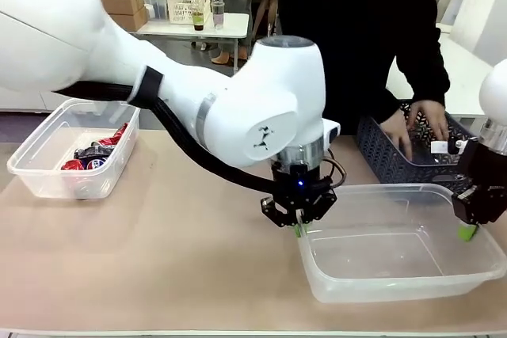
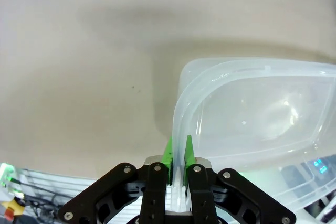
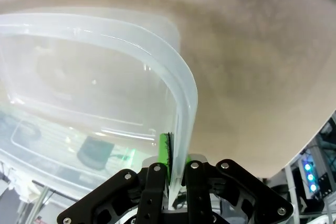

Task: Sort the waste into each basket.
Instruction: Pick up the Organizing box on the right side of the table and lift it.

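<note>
1. front view: the left fingers (image 1: 299, 229) are clamped shut on the rim of the empty clear tub (image 1: 380, 284) at its 9 o'clock end. the right fingers (image 1: 467, 232) pinch the rim at its 3 o'clock end. that tub is at 4 o'clock on the worktop (image 1: 174, 259), and the other tub (image 1: 47, 181), holding the cans (image 1: 91, 156), is at 9 o'clock. both wrists point roughly straight down, with the left arm reaching across the middle. my worry is that if the arms don't move together, the floppy tub could twist and pop free. also, the person's hands (image 1: 420, 128) are in the dark lattice basket (image 1: 380, 152) at 2 o'clock, near the right arm, so a swing could clip them.
2. left wrist view: the left fingers (image 2: 169, 154) sit either side of the empty clear tub's (image 2: 252, 69) rim, near a rounded corner. it's a thin edge grip and looks easy to slip.
3. right wrist view: same deal, the right fingers (image 3: 164, 150) are closed on the empty clear tub's (image 3: 105, 29) rim. the bite looks shallow, so a jerk might peel it out.
</note>
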Controlling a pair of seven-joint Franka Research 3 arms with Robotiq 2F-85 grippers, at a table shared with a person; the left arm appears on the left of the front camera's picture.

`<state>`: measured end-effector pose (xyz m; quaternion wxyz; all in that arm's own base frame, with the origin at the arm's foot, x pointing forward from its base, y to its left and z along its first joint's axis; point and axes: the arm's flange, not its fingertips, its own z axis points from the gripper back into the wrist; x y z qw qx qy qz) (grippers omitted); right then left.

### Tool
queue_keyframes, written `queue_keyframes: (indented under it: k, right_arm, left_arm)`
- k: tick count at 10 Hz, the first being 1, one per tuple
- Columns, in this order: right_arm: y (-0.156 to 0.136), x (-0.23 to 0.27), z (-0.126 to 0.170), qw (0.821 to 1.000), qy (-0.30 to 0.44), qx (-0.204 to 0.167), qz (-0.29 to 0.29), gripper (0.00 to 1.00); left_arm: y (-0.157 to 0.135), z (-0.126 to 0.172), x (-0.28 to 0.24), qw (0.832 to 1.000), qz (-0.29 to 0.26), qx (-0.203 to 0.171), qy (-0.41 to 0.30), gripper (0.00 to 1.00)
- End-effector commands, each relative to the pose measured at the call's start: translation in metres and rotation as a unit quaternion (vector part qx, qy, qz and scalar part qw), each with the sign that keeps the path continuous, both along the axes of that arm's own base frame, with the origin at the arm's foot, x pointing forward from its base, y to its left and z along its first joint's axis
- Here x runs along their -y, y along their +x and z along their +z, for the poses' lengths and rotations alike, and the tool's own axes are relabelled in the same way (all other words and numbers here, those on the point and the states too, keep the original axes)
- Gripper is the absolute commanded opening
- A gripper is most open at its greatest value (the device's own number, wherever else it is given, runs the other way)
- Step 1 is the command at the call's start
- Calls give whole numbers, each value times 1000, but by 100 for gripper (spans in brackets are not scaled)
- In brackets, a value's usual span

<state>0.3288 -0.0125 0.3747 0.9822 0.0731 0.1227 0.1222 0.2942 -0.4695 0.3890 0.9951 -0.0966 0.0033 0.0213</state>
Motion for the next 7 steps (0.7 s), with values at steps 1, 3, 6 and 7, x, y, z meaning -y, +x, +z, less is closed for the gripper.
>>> queue_keyframes:
  k: [1, 3, 6, 7]
  right_arm:
    - [-36, -31, 32, 999, 26, -20, 0, 0]
    - [-21, -76, 85, 998, 52, -39, -8, 0]
    - [13, -176, 133, 994, 108, -1, -35, 0]
    - [27, -201, 132, 995, 94, -2, -45, 0]
  left_arm:
    - [-5, 44, -60, 999, 1, 24, -31, 0]
    - [-12, 97, -146, 999, 22, 27, -10, 0]
    - [-4, 122, -245, 993, 102, 66, 9, 0]
    - [3, 127, -266, 990, 116, 81, -17, 0]
